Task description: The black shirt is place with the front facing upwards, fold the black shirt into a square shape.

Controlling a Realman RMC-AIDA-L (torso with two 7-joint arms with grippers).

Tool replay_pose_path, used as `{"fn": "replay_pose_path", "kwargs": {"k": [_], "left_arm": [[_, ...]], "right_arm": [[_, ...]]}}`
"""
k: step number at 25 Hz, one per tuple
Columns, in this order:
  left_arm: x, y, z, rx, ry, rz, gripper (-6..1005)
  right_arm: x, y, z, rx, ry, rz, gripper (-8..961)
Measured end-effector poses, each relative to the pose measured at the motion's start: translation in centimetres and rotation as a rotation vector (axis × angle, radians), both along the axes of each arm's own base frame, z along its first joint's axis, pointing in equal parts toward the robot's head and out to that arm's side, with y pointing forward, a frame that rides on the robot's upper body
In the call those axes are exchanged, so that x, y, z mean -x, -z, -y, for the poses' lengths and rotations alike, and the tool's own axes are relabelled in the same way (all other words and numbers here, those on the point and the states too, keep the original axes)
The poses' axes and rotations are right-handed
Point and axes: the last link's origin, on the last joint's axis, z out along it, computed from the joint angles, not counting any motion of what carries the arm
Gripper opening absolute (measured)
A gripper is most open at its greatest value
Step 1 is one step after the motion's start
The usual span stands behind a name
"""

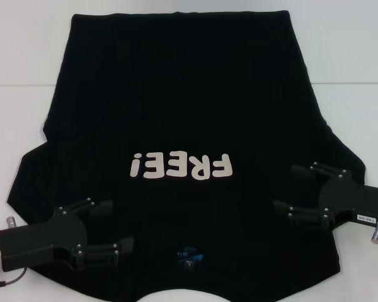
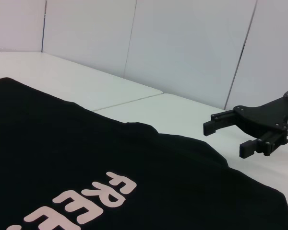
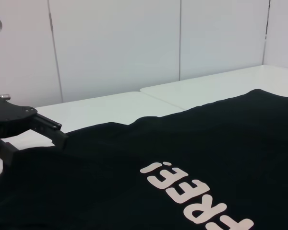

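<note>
Head view showed the black shirt (image 1: 176, 113) spread flat, front up, across the white table (image 1: 353, 50), its white "FREE!" lettering (image 1: 181, 167) near the centre and the blue neck label (image 1: 190, 257) at 6 o'clock. The left gripper (image 1: 112, 226) hovered over the shirt at 8 o'clock, fingers spread wide, holding nothing. The right gripper (image 1: 285, 187) hovered at 4 o'clock, likewise wide apart.

Your left gripper (image 1: 116, 226) is hovering near left, fingers spread; your right gripper (image 1: 288, 188) is mirroring it near right.
</note>
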Motion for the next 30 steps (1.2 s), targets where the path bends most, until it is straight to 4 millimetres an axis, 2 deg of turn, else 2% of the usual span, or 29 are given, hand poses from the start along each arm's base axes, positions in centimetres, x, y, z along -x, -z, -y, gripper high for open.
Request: {"fn": "replay_pose_path", "kwargs": {"k": [13,16,20,25,30], "left_arm": [[0.0,0.0,0.1,0.005,-0.006,0.007,942],[-0.1,-0.5,-0.1,0.027,-0.071,0.051,941],[0.1,-2.7,-1.7,0.102,-0.324,0.162,940],[0.5,-6.7,-4.1,0.190,-0.631,0.286,939],[2.3,-9.7,-5.5,0.217,-0.985,0.326,937]], "right_arm": [[0.0,0.0,0.0,0.002,-0.001,-0.002,911],[0.0,0.0,0.0,0.003,0.002,-0.003,911],[0.0,0.0,0.0,0.003,0.005,-0.004,912],[0.0,0.0,0.0,0.005,0.009,-0.008,912],[0.1,0.0,0.2,0.014,0.004,-0.015,911]]}}
